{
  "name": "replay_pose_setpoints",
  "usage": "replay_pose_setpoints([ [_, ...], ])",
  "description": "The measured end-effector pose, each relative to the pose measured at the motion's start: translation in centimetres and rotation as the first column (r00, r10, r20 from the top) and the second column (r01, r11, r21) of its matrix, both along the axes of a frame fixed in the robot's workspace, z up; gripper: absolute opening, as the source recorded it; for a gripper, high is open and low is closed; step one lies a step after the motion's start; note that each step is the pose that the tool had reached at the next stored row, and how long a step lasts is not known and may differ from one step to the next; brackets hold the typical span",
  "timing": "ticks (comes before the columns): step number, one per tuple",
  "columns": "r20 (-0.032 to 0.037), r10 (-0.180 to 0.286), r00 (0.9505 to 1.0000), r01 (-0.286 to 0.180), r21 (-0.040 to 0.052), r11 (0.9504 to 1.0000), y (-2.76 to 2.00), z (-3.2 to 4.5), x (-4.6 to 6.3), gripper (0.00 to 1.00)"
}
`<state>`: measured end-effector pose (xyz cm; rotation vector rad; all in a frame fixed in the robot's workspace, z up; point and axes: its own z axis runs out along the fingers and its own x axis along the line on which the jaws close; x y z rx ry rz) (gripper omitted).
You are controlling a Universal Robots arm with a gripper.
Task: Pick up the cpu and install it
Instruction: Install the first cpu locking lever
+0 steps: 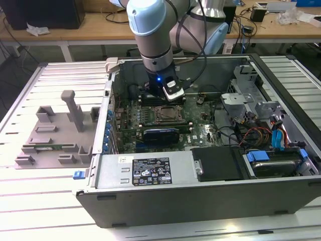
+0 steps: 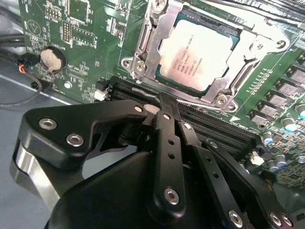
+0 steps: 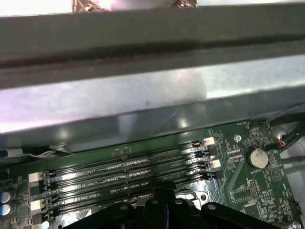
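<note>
silver-grey cpu (image 2: 200, 57), green mobo (image 2: 86, 38), black pincer (image 2: 162, 112), grey tray (image 1: 55, 135)

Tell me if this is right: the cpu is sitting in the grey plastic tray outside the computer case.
Not right. The cpu is sitting in the motherboard socket inside the computer case, as the second wrist view shows.

White slatted worktable (image 1: 30, 85) under even overhead light; behind it, a wooden bench (image 1: 75, 34) strewn with cables (image 1: 251, 20), floor dark beneath.
</note>
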<state>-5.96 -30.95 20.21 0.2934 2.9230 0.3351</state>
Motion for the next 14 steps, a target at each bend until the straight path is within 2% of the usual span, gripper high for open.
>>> replay_pose_setpoints([
  [4, 0.0001, -0.001, 1.0000, 0.001, 0.0001, 1.0000, 0.33, -0.02, -0.04, 0.11],
  [8, 0.0020, -0.006, 1.0000, 0.006, 0.0002, 1.0000, 0.38, -0.12, -0.20, 0.11],
  [14, 0.0168, -0.020, 0.9997, 0.020, -0.0018, 0.9998, 0.38, -0.44, -0.27, 0.11],
])
